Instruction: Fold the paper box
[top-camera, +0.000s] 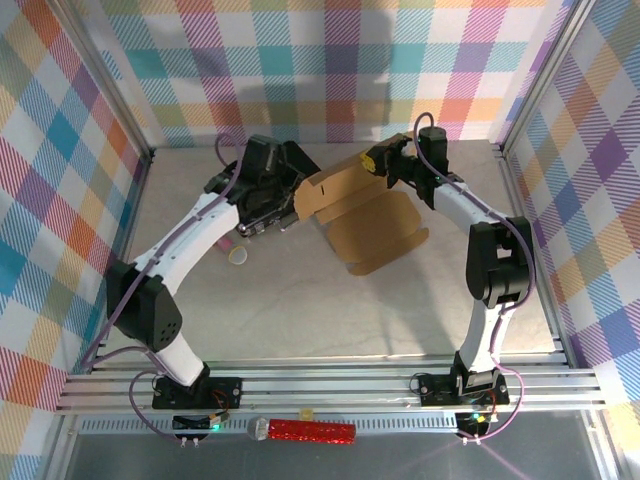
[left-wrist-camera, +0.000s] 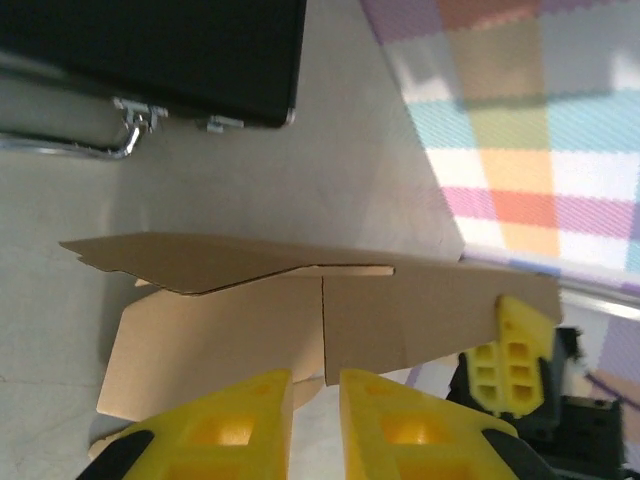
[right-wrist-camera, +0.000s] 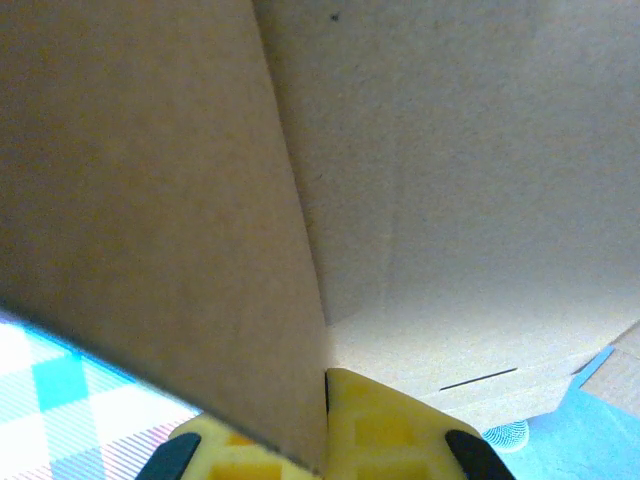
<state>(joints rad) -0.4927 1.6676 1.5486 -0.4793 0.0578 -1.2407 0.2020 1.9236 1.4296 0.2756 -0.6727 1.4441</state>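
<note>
The paper box (top-camera: 368, 218) is a brown cardboard sheet, partly raised, in the middle of the table. One panel stands up at its left and a flap rises at the back. My right gripper (top-camera: 373, 160) is shut on that back flap. In the right wrist view the cardboard (right-wrist-camera: 160, 200) runs down between the yellow fingers (right-wrist-camera: 380, 430). My left gripper (left-wrist-camera: 316, 385) is at the raised left panel (left-wrist-camera: 400, 310). Its jaws are narrowly open, and the panel's lower edge ends just ahead of the fingertips with bare table showing in the gap. In the top view the left gripper (top-camera: 292, 205) is near the box's left side.
A black case with a metal handle (left-wrist-camera: 150, 50) lies beyond the box in the left wrist view. A small pink and cream roll (top-camera: 236, 250) lies beside the left arm. A red glittery cylinder (top-camera: 310, 432) rests on the front rail. Checked walls enclose the table.
</note>
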